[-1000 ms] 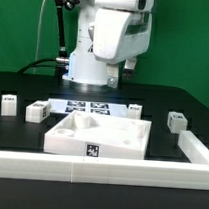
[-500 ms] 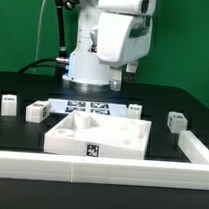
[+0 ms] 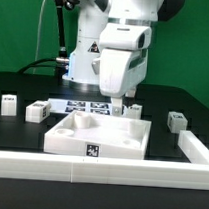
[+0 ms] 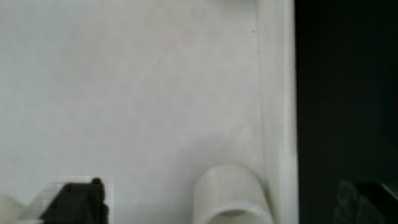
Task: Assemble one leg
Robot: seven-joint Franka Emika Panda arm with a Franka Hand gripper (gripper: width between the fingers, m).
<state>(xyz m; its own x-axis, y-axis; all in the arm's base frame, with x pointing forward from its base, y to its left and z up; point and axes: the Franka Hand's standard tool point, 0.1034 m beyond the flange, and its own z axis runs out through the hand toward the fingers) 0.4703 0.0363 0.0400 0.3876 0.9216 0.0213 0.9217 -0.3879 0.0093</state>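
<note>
Four legs stand on the black table [image 3: 163, 104], none of them held. The nearest leg [image 3: 136, 110] is just right of the lowered gripper [image 3: 119, 105], at the far right corner of the white tray piece [image 3: 96, 135]. A second leg [image 3: 177, 121] stands further right, and a third leg [image 3: 36, 111] and fourth leg [image 3: 8, 105] stand at the left. The marker board [image 3: 84, 106] lies behind the tray. A white rail [image 3: 98, 173] borders the near edge, and green backdrop fills the room behind. The wrist view shows only one pale fingertip [image 4: 231, 198] over a white surface beside black, but the fingers are spread open.
</note>
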